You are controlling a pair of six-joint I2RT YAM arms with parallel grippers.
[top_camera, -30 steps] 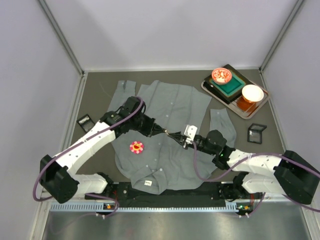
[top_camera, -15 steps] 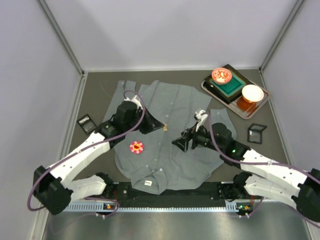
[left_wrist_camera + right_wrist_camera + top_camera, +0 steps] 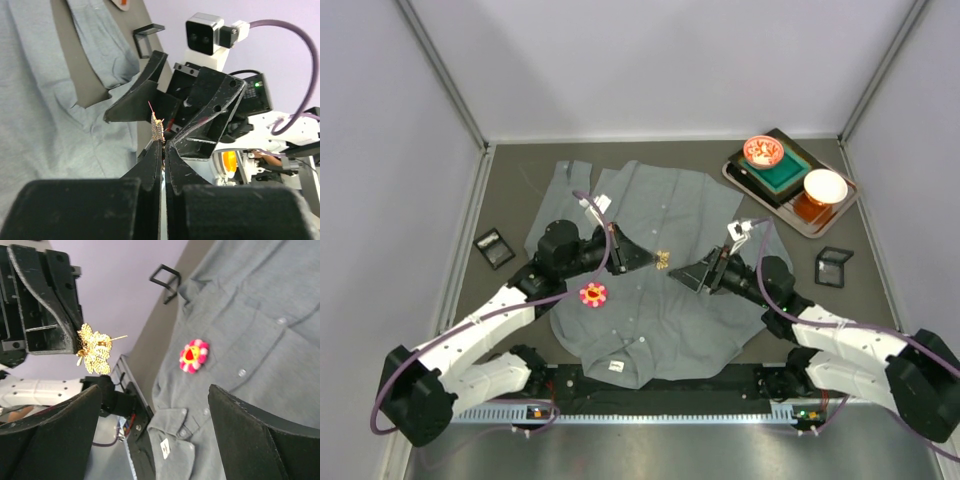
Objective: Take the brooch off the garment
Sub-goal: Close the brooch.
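Observation:
A small gold brooch [image 3: 663,261] hangs in the air above the grey garment [image 3: 660,200], pinched at the tips of my left gripper [image 3: 653,262], which is shut on it. In the left wrist view the brooch [image 3: 157,127] sticks up from the closed tips of the left gripper [image 3: 164,142]. My right gripper [image 3: 692,275] faces it a short way to the right, open and empty. In the right wrist view the brooch [image 3: 94,354] shows beyond my open right gripper [image 3: 152,390]. A pink flower pin [image 3: 593,294] sits on the garment [image 3: 260,315].
A tray [image 3: 738,175] at the back right carries a red bowl [image 3: 763,151], a white bowl [image 3: 824,185] and a green box. Small black stands lie at the left [image 3: 494,247] and right [image 3: 834,267] of the garment. White walls close in the table.
The right gripper has opened and drawn back to the right from the meeting point. The left gripper, still shut, has kept the gold brooch and raised it a little.

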